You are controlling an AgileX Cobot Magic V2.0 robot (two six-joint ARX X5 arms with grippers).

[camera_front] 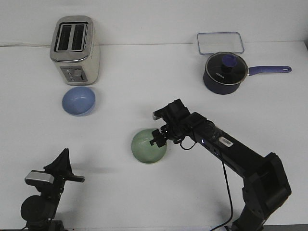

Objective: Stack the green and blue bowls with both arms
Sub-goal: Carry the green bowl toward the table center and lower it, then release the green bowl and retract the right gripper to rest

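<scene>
The pale green bowl point(148, 147) sits near the middle of the table. My right gripper point(156, 136) is at its right rim, with one finger inside the bowl and one outside, opening to let go of the rim. The light blue bowl point(78, 100) stands open side up at the left, just in front of the toaster, with nothing touching it. My left gripper point(61, 162) is low at the front left, far from both bowls, its pointed black fingers aimed up. They are together.
A silver toaster point(74, 49) stands at the back left, just behind the blue bowl. A dark navy saucepan point(225, 72) with a purple handle pointing right and a clear lidded container point(220, 42) stand at the back right. A cable hangs from the right arm point(240, 154).
</scene>
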